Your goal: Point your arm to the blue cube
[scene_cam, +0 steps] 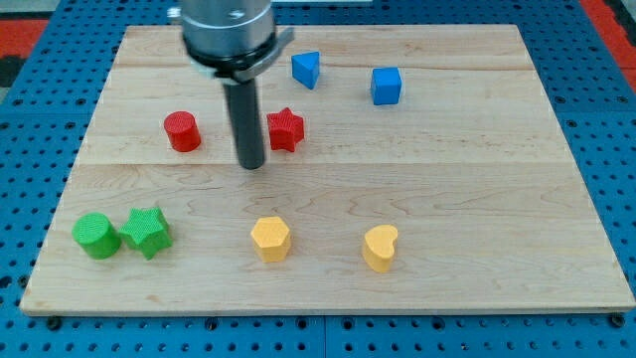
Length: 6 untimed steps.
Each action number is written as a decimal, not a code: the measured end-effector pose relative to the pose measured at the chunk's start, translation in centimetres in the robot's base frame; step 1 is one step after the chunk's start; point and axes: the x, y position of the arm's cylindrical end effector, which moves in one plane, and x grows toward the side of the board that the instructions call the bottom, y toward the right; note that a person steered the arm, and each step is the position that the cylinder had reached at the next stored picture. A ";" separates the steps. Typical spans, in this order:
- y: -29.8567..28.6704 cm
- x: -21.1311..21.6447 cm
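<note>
The blue cube [386, 86] sits on the wooden board [477, 199] near the view's top, right of centre. My tip [251, 164] is at the end of the dark rod, left of the middle of the board. It stands between the red cylinder [182, 131] and the red star [285, 128], just left of and slightly below the star. The blue cube lies well to the tip's upper right. A blue wedge-shaped block [306, 69] lies left of the cube.
A green cylinder [95, 236] and a green star [146, 232] sit at the view's lower left. A yellow hexagonal block [270, 239] and a yellow heart [380, 248] sit near the view's bottom. Blue pegboard surrounds the board.
</note>
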 end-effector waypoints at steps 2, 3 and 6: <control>-5.7 -1.4; -7.5 -3.0; 20.3 -3.8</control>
